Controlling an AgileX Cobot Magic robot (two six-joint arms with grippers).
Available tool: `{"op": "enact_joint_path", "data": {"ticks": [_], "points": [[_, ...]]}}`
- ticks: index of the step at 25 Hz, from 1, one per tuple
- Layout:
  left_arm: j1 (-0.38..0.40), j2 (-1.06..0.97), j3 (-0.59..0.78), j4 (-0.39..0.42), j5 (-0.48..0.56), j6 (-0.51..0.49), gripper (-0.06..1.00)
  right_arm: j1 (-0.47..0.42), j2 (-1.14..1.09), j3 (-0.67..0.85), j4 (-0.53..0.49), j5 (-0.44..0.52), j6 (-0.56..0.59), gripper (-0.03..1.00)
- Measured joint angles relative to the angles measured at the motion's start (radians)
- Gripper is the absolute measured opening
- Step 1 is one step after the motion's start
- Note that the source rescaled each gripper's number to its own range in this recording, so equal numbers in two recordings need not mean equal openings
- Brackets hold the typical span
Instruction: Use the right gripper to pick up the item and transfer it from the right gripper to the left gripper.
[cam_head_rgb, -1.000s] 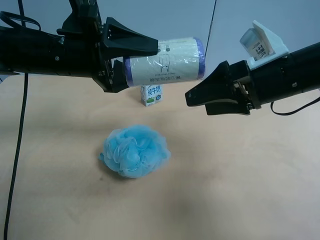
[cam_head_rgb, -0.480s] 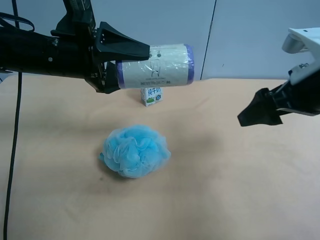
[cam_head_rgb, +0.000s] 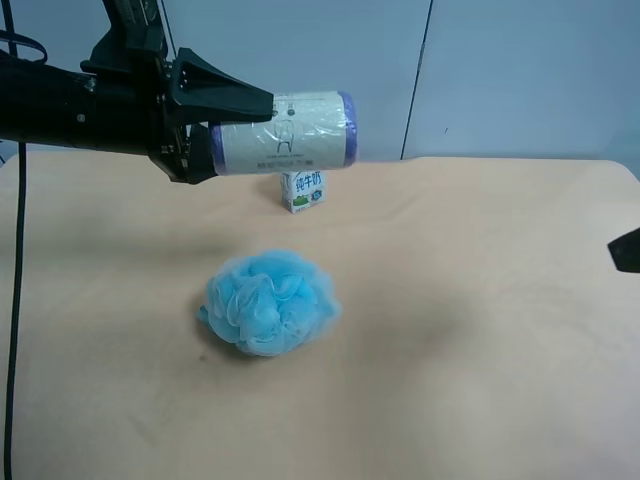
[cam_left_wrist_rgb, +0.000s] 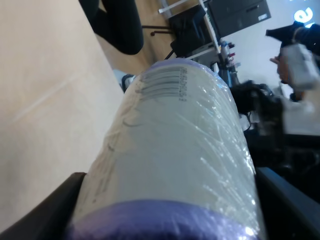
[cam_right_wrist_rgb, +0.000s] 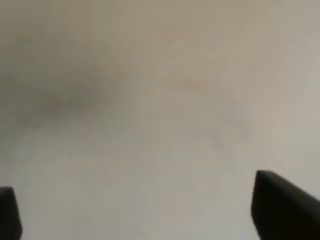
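Jaws of the left gripper (cam_head_rgb: 235, 135) are clenched on the item (cam_head_rgb: 285, 132). Those of the right gripper (cam_right_wrist_rgb: 140, 207) are spread wide with nothing between them, and only blurred table surface is shown in the right wrist view.

The table (cam_head_rgb: 480, 330), tan and broad, is overhung at its far left by the left arm (cam_head_rgb: 80, 105). That arm is identified by its own wrist view, where the item (cam_left_wrist_rgb: 175, 150) fills the picture.

A fluffy blue bath puff (cam_head_rgb: 270, 302) is found on the table left of centre, nearer than the item.

The item is held in the air over the far left part of the table, clear of the surface. Its long axis lies level and runs left to right. The left purple end is pinched in the jaws, and the right purple end is left free, pointing right.

A small blue-and-white milk carton (cam_head_rgb: 303, 190) is seen standing on the far side of the table, just below the item in the exterior view. Whether it is directly beneath or behind cannot be told.

Of the right gripper (cam_head_rgb: 628, 250) only a dark tip is shown at the right edge, well apart from the item, so the left arm is by far the nearer. The handover is judged complete. Any coming move would be carried by the left arm alone, with the free end kept clear of the carton.
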Motion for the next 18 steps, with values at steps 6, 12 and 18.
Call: {"op": "enact_joint_path", "data": {"ticks": [6,12,18], "points": [[0.0,0.0,0.0,0.01,0.0,0.0,0.01,0.0,-0.241,0.0,-0.029,0.114,0.054,0.71],[0.0,0.0,0.0,0.01,0.0,0.003,0.01,0.0,-0.418,0.011,-0.029,0.132,0.081,0.81],[0.0,0.0,0.0,0.01,0.0,0.004,0.01,0.0,-0.544,0.176,-0.021,0.138,0.078,0.83]]}}
